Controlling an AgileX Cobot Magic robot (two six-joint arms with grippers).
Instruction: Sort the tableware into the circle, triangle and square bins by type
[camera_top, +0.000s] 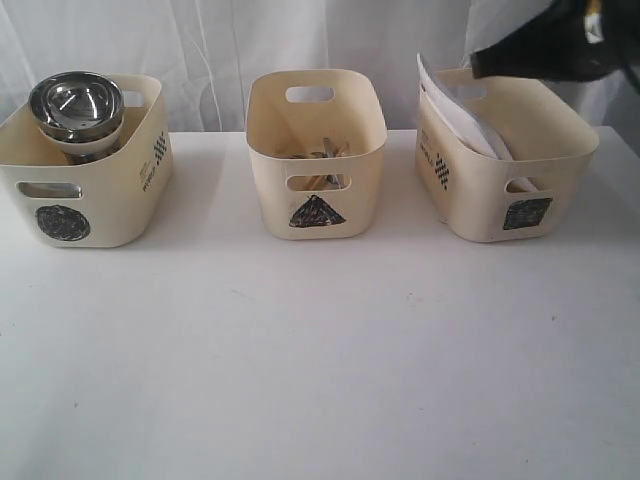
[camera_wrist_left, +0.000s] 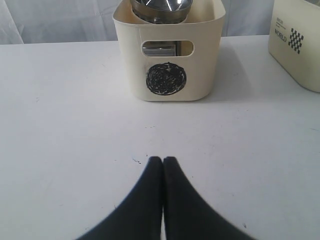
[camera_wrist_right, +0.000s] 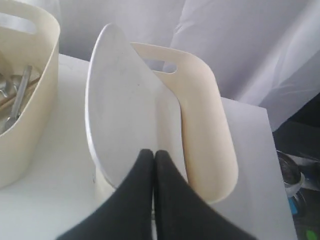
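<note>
Three in row, cream smooth plastic: circle bin (camera_top: 110, 215), triangle bin (camera_top: 270, 190), square bin (camera_top: 560, 140); broad bare desk (camera_top: 320, 360) in front. Over desk, left gripper (camera_wrist_left: 163, 160), fingers pressed together, empty; circle bin ahead holds nested steel bowls (camera_top: 75, 105). Above square bin rim, right gripper (camera_wrist_right: 153, 152), closed, empty; white squarish plate (camera_wrist_right: 125, 110) leans inside beneath. Alongside, triangle bin holds steel cutlery (camera_wrist_right: 19, 97).

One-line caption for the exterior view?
Steel bowls sit in the circle bin, cutlery in the triangle bin, white plate leaning in the square bin.
</note>
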